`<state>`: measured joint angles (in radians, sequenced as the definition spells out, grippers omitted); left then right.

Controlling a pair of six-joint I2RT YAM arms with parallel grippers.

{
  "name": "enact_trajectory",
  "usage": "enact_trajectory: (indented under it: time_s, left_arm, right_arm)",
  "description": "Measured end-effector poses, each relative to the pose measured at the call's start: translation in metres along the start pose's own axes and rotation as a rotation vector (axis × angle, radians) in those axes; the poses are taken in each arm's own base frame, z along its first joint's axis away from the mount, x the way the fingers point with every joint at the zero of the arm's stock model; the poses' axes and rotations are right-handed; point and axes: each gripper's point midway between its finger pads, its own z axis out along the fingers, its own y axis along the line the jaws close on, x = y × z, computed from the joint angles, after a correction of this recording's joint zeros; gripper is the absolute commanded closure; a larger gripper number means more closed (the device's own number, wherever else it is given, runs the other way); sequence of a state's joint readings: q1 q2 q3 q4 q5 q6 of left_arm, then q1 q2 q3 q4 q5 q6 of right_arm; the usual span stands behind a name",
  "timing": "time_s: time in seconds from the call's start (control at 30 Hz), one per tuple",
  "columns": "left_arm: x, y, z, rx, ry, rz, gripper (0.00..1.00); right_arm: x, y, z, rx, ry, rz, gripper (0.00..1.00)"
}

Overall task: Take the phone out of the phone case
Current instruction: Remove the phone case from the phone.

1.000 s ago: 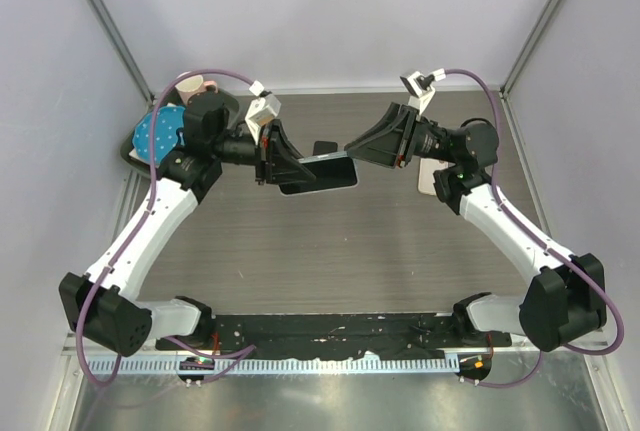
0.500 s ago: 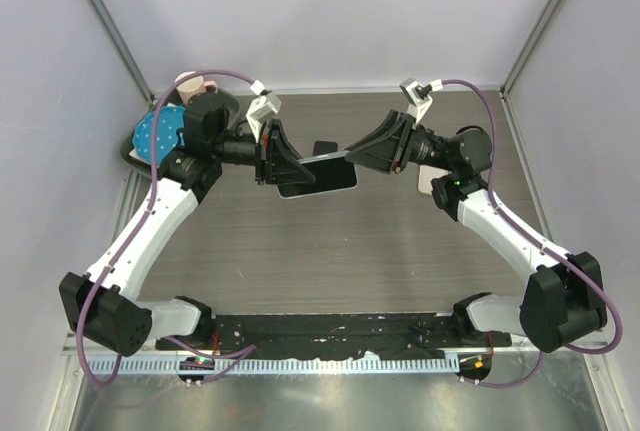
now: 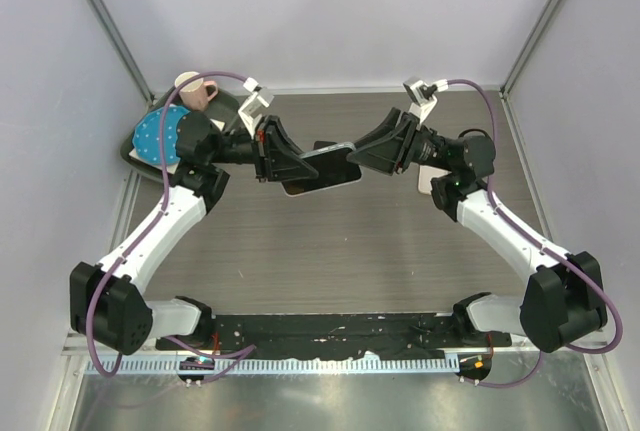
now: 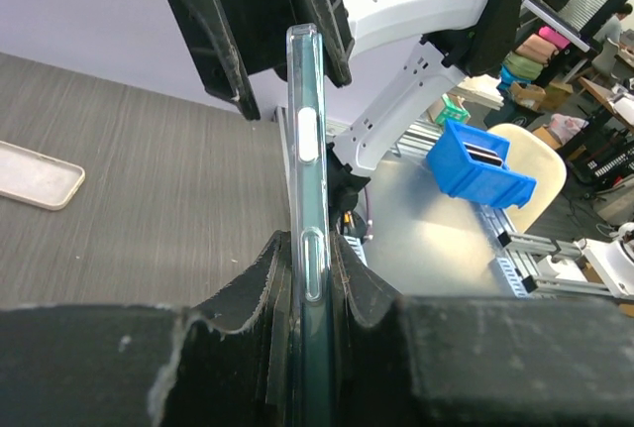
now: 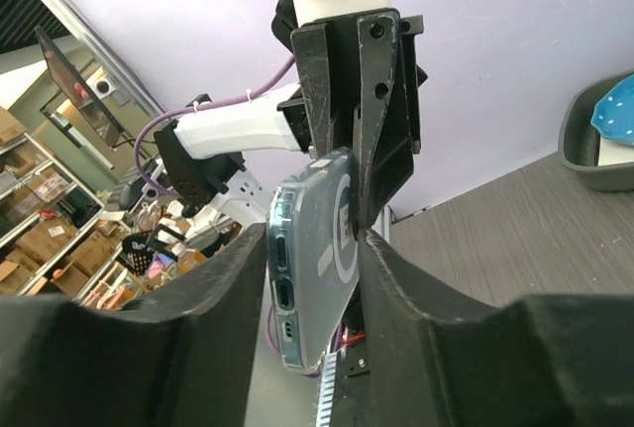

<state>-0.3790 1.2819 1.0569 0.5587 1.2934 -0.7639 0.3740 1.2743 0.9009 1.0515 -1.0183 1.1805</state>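
Note:
The phone in its clear case (image 3: 322,166) is held in the air between both arms, above the table's middle. My left gripper (image 3: 290,161) is shut on the phone's left part; in the left wrist view the phone (image 4: 307,150) stands edge-on, pinched between the pads of that gripper (image 4: 309,249). My right gripper (image 3: 358,156) straddles the phone's right end. In the right wrist view the phone's cased end (image 5: 312,259) sits between that gripper's (image 5: 315,234) fingers, its back against the right finger, with a slim gap at the left finger.
A pale empty phone case (image 3: 428,179) lies on the table under the right arm, also in the left wrist view (image 4: 35,174). A pink mug (image 3: 192,89) and a dark tray (image 3: 140,151) with a blue dotted item stand at the back left.
My right gripper has opened a little and its fingers now sit around the phone's right end. My left arm has shifted, tilting the phone a little and carrying it slightly right.

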Motion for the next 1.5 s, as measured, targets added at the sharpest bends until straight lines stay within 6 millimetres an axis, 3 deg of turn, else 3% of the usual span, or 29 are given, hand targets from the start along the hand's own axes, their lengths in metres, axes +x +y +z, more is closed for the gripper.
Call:
enact_trajectory:
  time_s: [0.27,0.57,0.67,0.7,0.73,0.8,0.97,1.0,1.27,1.5]
  left_arm:
    - [-0.007,0.000,0.000,-0.012,-0.025,0.004,1.00]
    - [-0.011,0.018,0.000,-0.092,-0.076,-0.039,1.00]
    - [-0.008,0.026,0.000,-0.114,-0.085,-0.062,1.00]
    - [-0.007,0.028,0.000,-0.121,-0.087,-0.069,1.00]
    - [-0.006,0.029,0.000,-0.124,-0.087,-0.076,1.00]
    - [-0.005,0.030,0.000,-0.127,-0.087,-0.084,0.99]
    - [-0.004,0.033,-0.001,-0.138,-0.093,-0.095,0.66]
    - [-0.004,0.033,-0.001,-0.137,-0.092,-0.095,0.64]
    - [0.002,0.023,0.000,-0.085,-0.056,-0.078,0.55]
    - [0.012,0.017,0.002,-0.048,-0.024,-0.087,0.58]
  right_arm:
    - [0.011,-0.003,0.003,-0.003,0.032,-0.029,0.49]
    - [0.022,-0.015,0.005,0.022,0.064,-0.082,0.53]
    - [0.026,-0.023,0.007,0.044,0.083,-0.087,0.67]
    - [0.027,-0.026,0.009,0.052,0.089,-0.090,0.82]
    - [0.027,-0.030,0.009,0.061,0.091,-0.093,0.90]
    - [0.028,-0.037,0.010,0.081,0.092,-0.095,0.99]
    - [0.027,-0.042,0.012,0.088,0.094,-0.091,0.99]
    - [0.027,-0.042,0.012,0.086,0.095,-0.089,0.99]
    - [0.014,-0.034,0.012,0.069,0.081,-0.095,0.99]
    - [0.005,-0.031,0.012,0.068,0.068,-0.118,0.99]
